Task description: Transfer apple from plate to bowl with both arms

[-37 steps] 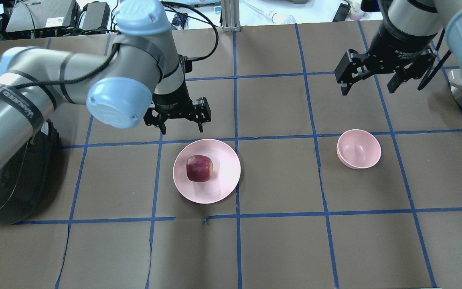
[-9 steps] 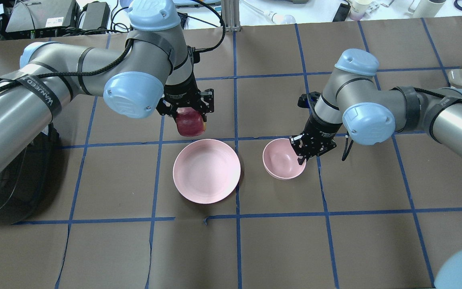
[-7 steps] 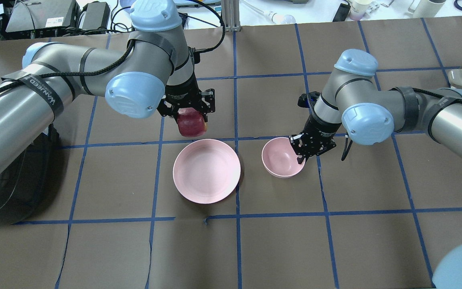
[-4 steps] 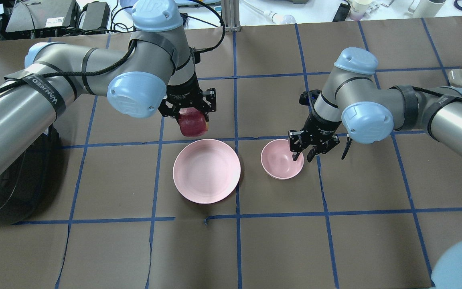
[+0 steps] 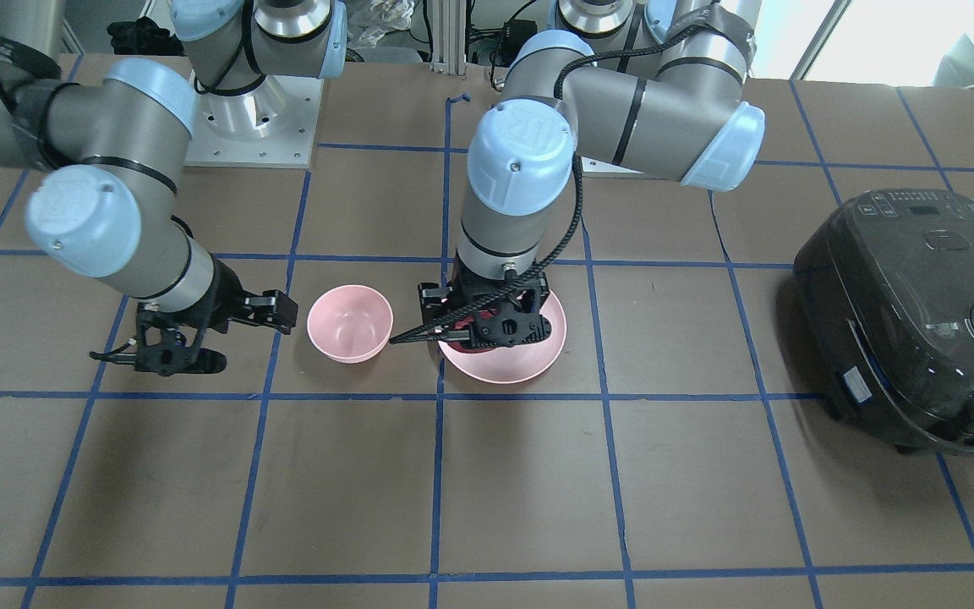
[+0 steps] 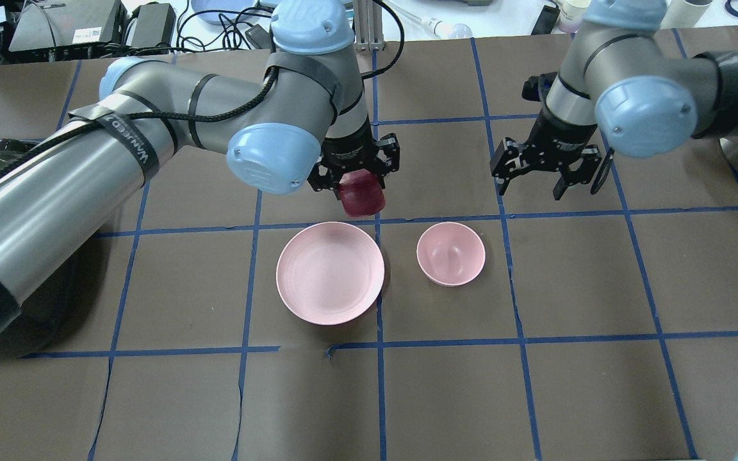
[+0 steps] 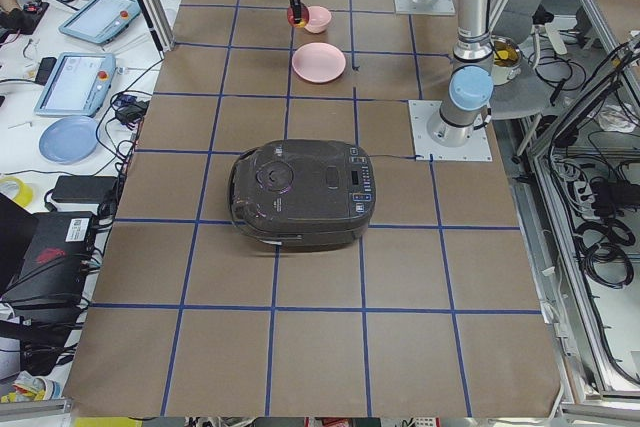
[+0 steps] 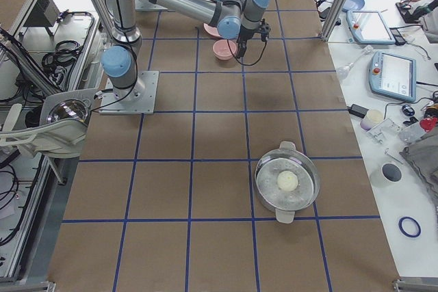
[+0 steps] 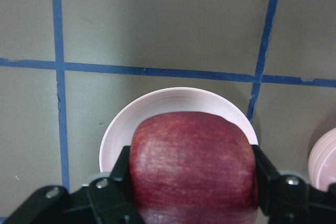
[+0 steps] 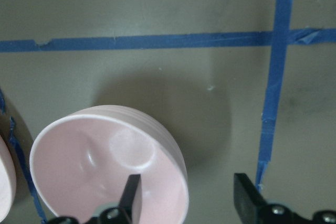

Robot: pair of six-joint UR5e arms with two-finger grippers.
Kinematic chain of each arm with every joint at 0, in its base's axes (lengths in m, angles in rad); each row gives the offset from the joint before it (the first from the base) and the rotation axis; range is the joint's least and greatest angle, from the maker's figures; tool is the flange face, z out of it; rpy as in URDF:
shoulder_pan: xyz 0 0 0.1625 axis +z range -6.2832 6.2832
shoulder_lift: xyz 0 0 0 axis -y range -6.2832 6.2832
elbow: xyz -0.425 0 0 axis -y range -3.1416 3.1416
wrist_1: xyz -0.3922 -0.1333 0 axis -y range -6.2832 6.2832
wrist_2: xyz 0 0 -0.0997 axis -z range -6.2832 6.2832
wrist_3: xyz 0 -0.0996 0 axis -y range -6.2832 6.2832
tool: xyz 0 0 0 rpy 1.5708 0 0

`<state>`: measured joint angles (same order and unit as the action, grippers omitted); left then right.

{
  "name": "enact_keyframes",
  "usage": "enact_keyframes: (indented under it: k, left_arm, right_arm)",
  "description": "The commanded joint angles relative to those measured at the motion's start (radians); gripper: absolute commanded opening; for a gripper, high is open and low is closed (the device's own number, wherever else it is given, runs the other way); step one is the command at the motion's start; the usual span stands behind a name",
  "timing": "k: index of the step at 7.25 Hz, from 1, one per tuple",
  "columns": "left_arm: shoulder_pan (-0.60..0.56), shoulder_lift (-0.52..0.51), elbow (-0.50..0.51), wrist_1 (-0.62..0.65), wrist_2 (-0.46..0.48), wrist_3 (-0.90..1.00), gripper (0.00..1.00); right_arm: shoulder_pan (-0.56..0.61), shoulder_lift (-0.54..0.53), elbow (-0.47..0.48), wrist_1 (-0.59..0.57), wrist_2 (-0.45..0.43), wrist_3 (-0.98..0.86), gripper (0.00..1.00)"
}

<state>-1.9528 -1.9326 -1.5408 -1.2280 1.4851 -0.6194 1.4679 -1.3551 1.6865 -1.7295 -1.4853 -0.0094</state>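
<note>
My left gripper (image 6: 357, 187) is shut on the dark red apple (image 6: 362, 200) and holds it in the air by the plate's far right rim. In the left wrist view the apple (image 9: 194, 166) sits between both fingers over the pale pink plate (image 9: 173, 98). The plate (image 6: 330, 275) is empty. The small pink bowl (image 6: 451, 253) stands empty just right of it. My right gripper (image 6: 531, 189) is open and empty, raised behind and to the right of the bowl. In the right wrist view the bowl (image 10: 94, 166) lies under the left finger (image 10: 131, 192).
A black rice cooker (image 5: 910, 313) stands on the robot's left side, under the left arm. A metal pot with a pale ball (image 8: 287, 182) stands at the far right end. Blue tape lines cross the brown table (image 6: 446, 384).
My right gripper has let go of the bowl, opened and pulled up and back to the right. My left gripper has carried the apple to the right, toward the bowl.
</note>
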Motion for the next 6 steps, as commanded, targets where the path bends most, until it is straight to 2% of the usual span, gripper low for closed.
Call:
enact_keyframes:
  k: [1,3,5,6]
  left_arm:
    - [-0.115,-0.058,0.018,0.053,-0.003,-0.196,0.0]
    - [-0.187,-0.12,0.016,0.113,-0.003,-0.308,0.0]
    - [-0.241,-0.158,0.01,0.13,0.01,-0.312,0.0]
    - [-0.241,-0.18,0.013,0.133,0.012,-0.309,0.0]
  right_arm:
    - [-0.084,-0.048,-0.048,0.039,-0.027,-0.023,1.0]
    - [-0.092,-0.087,-0.056,0.041,-0.036,-0.023,1.0]
    - [-0.093,-0.099,-0.082,0.024,-0.116,-0.009,1.0]
    - [-0.092,-0.101,-0.09,0.034,-0.104,-0.009,1.0]
